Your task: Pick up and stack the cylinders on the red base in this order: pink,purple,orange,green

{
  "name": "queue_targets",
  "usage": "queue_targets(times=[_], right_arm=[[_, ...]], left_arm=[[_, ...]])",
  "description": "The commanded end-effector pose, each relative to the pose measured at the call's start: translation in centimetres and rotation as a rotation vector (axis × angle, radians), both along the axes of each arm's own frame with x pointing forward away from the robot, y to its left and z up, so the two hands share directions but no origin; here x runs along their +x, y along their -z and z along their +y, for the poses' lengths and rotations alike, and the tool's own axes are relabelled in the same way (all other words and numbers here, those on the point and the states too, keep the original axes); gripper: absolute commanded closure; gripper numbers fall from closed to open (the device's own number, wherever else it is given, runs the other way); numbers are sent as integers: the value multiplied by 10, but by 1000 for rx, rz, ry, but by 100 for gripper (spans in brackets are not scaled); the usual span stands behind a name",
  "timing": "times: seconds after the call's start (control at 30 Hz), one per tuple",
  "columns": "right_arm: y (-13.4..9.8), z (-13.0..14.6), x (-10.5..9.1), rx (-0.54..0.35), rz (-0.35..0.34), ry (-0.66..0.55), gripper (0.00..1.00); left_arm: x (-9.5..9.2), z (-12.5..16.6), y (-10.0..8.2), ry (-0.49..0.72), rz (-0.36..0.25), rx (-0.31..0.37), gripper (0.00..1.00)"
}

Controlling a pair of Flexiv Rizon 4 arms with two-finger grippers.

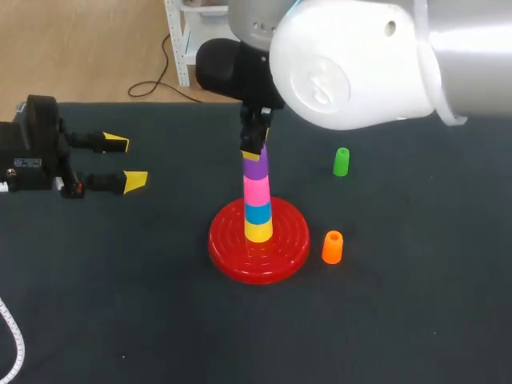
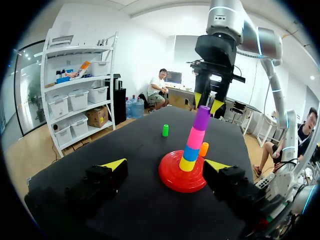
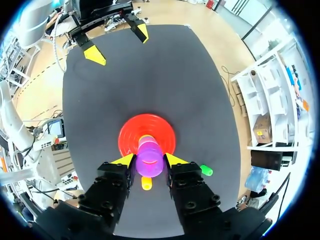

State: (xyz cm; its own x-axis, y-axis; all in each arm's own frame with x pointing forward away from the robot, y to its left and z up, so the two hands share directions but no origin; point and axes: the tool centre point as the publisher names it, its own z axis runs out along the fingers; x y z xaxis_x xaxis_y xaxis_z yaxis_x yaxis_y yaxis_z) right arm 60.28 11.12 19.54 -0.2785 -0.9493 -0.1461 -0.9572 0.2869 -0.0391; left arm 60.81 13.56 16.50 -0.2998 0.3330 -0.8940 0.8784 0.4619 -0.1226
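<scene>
- The purple cylinder tops the stack on the red base. Beneath it you see the pink cylinder, then a blue cylinder and a yellow cylinder.
- Your right gripper stands directly above the stack, its fingers pinching the purple cylinder's upper end from two sides. The right wrist view shows no gap on either side.
- In that view the purple cylinder covers most of the pink and blue ones, and the base shows around it.
- In the head view your right arm's white housing hides little of that gripper, leaving the dark body and one yellow tip visible.
- The orange cylinder stands upright on the bench just beside the base. From the left wrist view the stack half hides it.
- The green cylinder stands upright farther back, well apart from the base.
- Your left gripper sits well apart on the left, fingers spread and holding nothing. Its arm is cut off at the edge.
</scene>
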Motion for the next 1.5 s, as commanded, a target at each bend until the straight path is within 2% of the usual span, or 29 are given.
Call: queue_targets(times=[0.03, 0.77, 1.2, 1.5], right_arm=[[0, -2, -2, 2, -3, 2, 100], [9, -2, -7, -19, 4, -9, 100], [6, -3, 2, -27, -18, 4, 100], [16, 1, -4, -44, 2, -12, 100]], left_arm=[[0, 0, 2, -3, -8, -5, 0], [0, 0, 2, -3, -8, -5, 0], [0, 0, 2, -3, -8, -5, 0], [0, 0, 2, -3, -8, -5, 0]])
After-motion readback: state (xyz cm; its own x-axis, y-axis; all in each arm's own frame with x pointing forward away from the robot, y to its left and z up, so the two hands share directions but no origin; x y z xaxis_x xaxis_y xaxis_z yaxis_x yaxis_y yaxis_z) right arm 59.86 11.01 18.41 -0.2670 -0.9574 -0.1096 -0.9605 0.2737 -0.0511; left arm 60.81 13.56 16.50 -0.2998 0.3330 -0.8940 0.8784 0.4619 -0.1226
